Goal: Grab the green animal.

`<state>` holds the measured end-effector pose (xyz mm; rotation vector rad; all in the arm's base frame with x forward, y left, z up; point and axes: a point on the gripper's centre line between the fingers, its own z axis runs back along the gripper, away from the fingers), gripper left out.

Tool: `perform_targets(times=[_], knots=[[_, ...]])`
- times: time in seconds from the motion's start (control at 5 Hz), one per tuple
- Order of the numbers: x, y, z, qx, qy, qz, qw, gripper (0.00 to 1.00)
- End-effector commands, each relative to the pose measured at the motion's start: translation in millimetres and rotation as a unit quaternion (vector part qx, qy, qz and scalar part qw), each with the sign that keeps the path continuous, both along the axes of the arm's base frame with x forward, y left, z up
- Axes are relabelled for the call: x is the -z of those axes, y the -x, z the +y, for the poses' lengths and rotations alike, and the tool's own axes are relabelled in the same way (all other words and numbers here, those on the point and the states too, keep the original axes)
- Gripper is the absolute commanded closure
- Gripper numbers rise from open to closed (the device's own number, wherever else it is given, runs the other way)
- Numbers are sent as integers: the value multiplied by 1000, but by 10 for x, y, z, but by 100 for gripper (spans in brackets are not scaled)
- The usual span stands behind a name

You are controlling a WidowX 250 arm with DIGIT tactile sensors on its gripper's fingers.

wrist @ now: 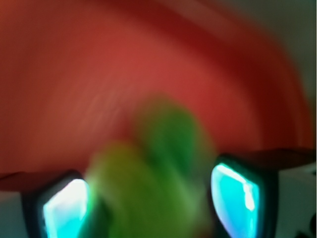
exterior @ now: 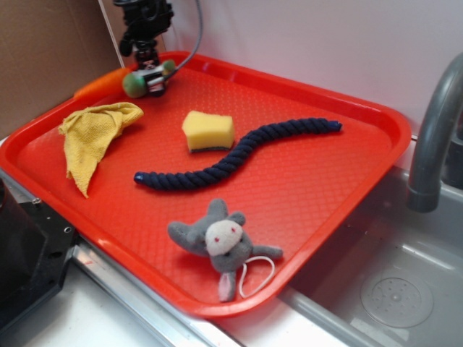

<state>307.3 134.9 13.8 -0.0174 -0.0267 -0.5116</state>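
- The gripper [exterior: 150,78] is seen at the far left corner of the red tray [exterior: 376,126], low over the surface, just inside the far rim.
- The green animal [exterior: 134,83] is found right there, between the fingers, a rounded green lump showing on the gripper's left side in the exterior view.
- In the wrist view, everything is heavily blurred; the green animal [wrist: 148,183] is made out as a green mass filling the gap between the two fingertips [wrist: 235,198], with red tray behind it.
- The jaws are set wide apart with the toy between them; they have not closed on it yet.
- An orange carrot [exterior: 101,83] is spotted just beside the gripper, lying along the tray's far left rim, partly hidden.
- A yellow cloth [exterior: 90,137] is crumpled near the left edge of the tray.
- A yellow sponge [exterior: 208,131] is placed around the tray's middle, towards the far side.
- A dark blue rope [exterior: 239,155] is stretched in a wavy line across the centre, just beside the sponge.
- A grey plush animal [exterior: 217,242] with a white face is lying near the front edge, well apart from the gripper.
- A grey faucet [exterior: 434,130] is seen beyond the tray's right edge, over a metal sink [exterior: 405,289].
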Motion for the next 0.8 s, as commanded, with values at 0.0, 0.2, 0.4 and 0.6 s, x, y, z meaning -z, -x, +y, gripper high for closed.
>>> perform_targets(times=[0.0,0.2,0.4,0.6], knots=[[-318,140,-74,-30,11,-36,999,100],[-697,297,-191,-55,4,-71,996,100],[-1193,488,-379,-84,7,-103,991,100],[-1696,526,-659,-128,7,-97,987,100]])
